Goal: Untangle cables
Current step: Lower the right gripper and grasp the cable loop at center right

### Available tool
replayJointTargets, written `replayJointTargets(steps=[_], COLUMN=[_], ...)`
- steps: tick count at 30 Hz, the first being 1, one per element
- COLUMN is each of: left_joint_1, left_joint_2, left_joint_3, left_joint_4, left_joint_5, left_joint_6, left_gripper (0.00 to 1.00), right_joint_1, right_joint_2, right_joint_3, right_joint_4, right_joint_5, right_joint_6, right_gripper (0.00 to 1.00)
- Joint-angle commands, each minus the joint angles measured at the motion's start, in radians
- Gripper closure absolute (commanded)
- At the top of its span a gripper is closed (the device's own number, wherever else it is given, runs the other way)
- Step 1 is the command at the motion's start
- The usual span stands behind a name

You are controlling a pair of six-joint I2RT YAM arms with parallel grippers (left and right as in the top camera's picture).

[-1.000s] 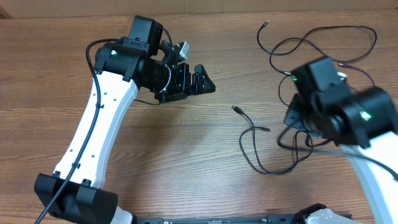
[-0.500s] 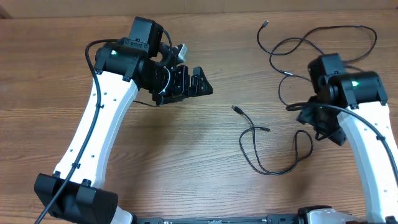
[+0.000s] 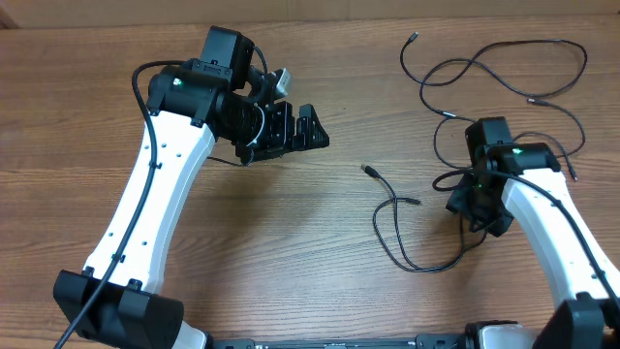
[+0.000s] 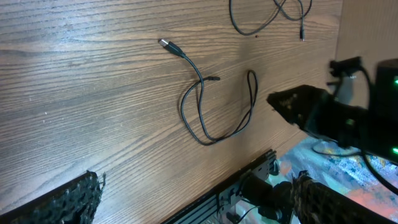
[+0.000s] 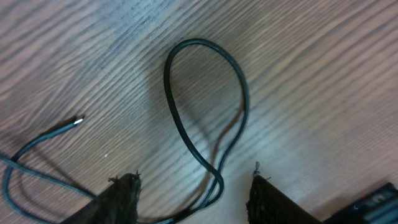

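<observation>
Two thin black cables lie on the wooden table. The lower cable (image 3: 380, 237) has a plug end near the table's middle and loops round to the right. It also shows in the left wrist view (image 4: 202, 134). My right gripper (image 3: 481, 215) is open and low over this cable's right loop. In the right wrist view the loop (image 5: 171, 99) runs between the spread fingers (image 5: 194, 180), which do not touch it. A longer cable (image 3: 542, 42) sprawls at the far right. My left gripper (image 3: 315, 131) is open and empty, held above the table at the left (image 4: 196, 186).
The table's front edge with the metal arm mount (image 4: 249, 180) shows in the left wrist view. The right arm (image 4: 348, 118) is seen there too. A metal-tipped cable end (image 5: 74, 122) lies left of the loop.
My right arm has moved down, bringing its gripper low over the right loop of the lower cable. The left arm has hardly moved.
</observation>
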Motion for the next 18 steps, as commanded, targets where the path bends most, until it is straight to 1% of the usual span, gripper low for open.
replayJointTargets(steps=[1,6,18], left_joint_1=[0.008,0.008,0.008], left_joint_2=[-0.03,-0.03,-0.03], left_joint_3=[0.024,0.024,0.024], left_joint_4=[0.0,0.001,-0.013], left_joint_5=[-0.003,-0.003,-0.027], left_joint_6=[0.023,0.023,0.023], left_gripper=[0.0,0.0,0.01], right_joint_1=[-0.005,-0.005,-0.005], right_joint_2=[0.047,0.102,0.114], right_joint_3=[-0.037,-0.062,-0.104], right_joint_4=[0.043,0.104,0.132], right_joint_5=[-0.004,-0.015,-0.031], right_joint_6=[-0.004,-0.004,-0.027], right_gripper=[0.46,0.51,0.51])
